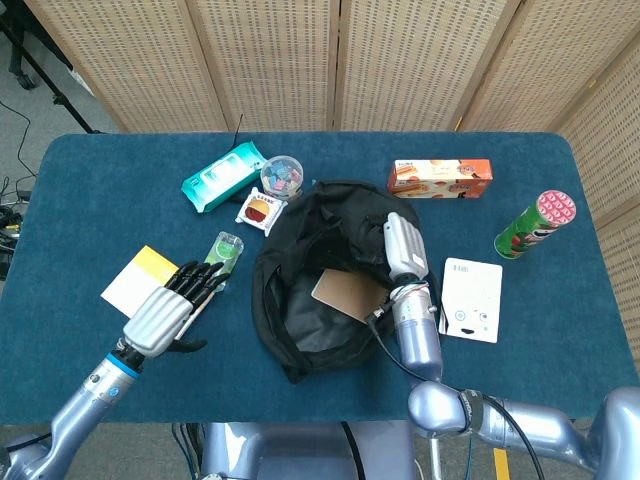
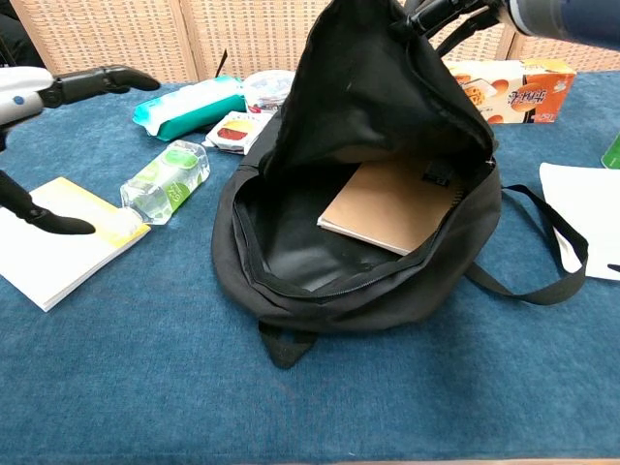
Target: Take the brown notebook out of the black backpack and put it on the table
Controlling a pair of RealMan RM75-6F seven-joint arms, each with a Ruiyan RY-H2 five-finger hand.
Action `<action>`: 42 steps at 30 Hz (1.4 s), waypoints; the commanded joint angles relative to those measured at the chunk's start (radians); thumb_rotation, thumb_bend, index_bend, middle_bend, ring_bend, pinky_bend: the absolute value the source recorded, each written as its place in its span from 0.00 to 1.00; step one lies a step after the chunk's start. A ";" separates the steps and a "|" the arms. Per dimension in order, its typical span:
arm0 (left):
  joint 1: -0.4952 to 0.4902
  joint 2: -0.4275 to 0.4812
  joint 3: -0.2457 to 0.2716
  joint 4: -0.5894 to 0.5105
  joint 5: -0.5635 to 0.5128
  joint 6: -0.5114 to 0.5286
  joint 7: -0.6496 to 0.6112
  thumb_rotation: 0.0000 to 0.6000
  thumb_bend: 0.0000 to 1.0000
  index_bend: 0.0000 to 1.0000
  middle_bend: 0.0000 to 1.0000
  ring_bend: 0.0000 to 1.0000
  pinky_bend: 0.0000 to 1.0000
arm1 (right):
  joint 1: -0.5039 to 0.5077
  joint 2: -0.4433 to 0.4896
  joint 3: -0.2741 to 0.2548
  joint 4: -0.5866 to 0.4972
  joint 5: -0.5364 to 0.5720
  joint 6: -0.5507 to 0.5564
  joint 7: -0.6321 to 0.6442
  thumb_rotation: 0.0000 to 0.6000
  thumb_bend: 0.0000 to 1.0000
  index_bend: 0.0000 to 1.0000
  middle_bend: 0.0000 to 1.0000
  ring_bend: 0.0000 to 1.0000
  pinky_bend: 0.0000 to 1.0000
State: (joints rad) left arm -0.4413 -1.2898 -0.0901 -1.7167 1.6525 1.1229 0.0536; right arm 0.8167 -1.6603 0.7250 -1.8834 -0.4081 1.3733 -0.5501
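Observation:
The black backpack lies in the middle of the table with its mouth facing me. My right hand grips the top flap and holds it lifted high. Inside the open mouth lies the brown spiral notebook, flat and plainly visible. My left hand hovers open with fingers spread over the yellow-and-white pad, left of the backpack and apart from it.
A clear bottle with a green label lies just left of the bag. Behind it are a teal wipes pack, a small tub and a snack packet. An orange box, green can and white card sit to the right.

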 commanded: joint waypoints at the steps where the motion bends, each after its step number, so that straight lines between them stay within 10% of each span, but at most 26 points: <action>1: -0.012 -0.027 0.000 -0.001 0.011 0.002 0.000 1.00 0.04 0.00 0.00 0.00 0.00 | 0.032 -0.045 0.046 0.053 0.043 0.079 0.021 1.00 0.44 0.67 0.56 0.30 0.31; 42: -0.357 -0.561 -0.074 0.477 -0.119 -0.207 -0.082 1.00 0.18 0.04 0.00 0.00 0.00 | 0.041 0.170 -0.015 -0.259 0.129 0.017 0.006 1.00 0.44 0.68 0.57 0.30 0.31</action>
State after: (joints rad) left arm -0.7834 -1.8175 -0.1635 -1.2784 1.5306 0.9041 -0.0185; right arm 0.8627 -1.5028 0.7150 -2.1290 -0.2859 1.4006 -0.5476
